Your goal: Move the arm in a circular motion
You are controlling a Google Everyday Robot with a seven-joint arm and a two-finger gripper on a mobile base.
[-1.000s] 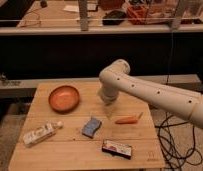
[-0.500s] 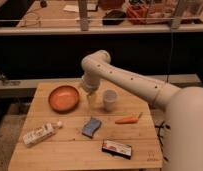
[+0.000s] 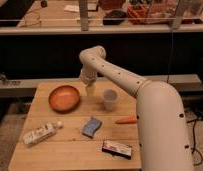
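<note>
- The arm (image 3: 117,76) reaches over the table's (image 3: 65,152) rear edge; its gripper (image 3: 89,90) hangs between the bowl (image 3: 64,98) and the cup (image 3: 110,99), and whether it is open or closed cannot be told
- Advised: trace 1 even circle, keeping the tip above both rims

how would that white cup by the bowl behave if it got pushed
The white cup stands upright, so a high push would probably tip it. It looks small and light, so a low nudge likely slides it across the wooden table. The gripper hangs between it and the orange bowl.
</note>
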